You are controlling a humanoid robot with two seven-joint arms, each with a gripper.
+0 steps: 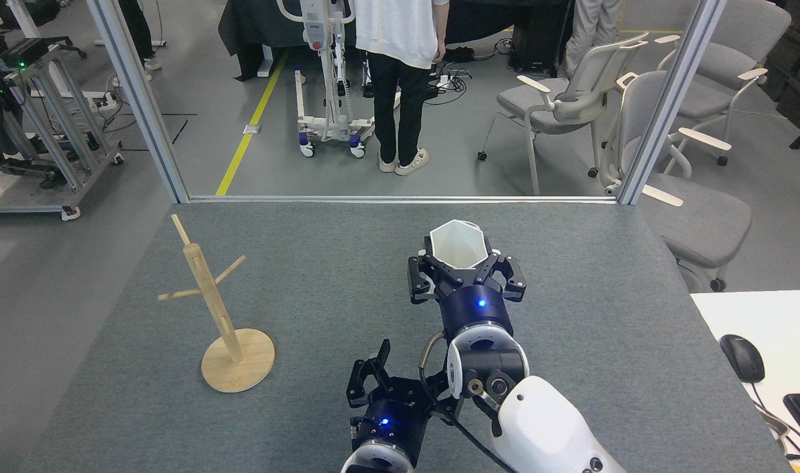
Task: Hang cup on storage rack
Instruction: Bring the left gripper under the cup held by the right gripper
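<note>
The white faceted cup (pixel 458 243) is held above the grey table, mouth toward me, with my right gripper (pixel 466 266) shut on its lower part. The wooden storage rack (pixel 216 309) stands on its round base at the left of the table, pegs bare. My left gripper (pixel 400 378) is open near the front edge, close beside my right arm and well below the cup. Its right finger is partly hidden by the right wrist.
The grey table (pixel 321 289) ends at a metal frame (pixel 400 198) at the back. A person (pixel 400 79) stands beyond it, with chairs (pixel 571 105) to the right. A white desk with a mouse (pixel 741 358) sits at the right.
</note>
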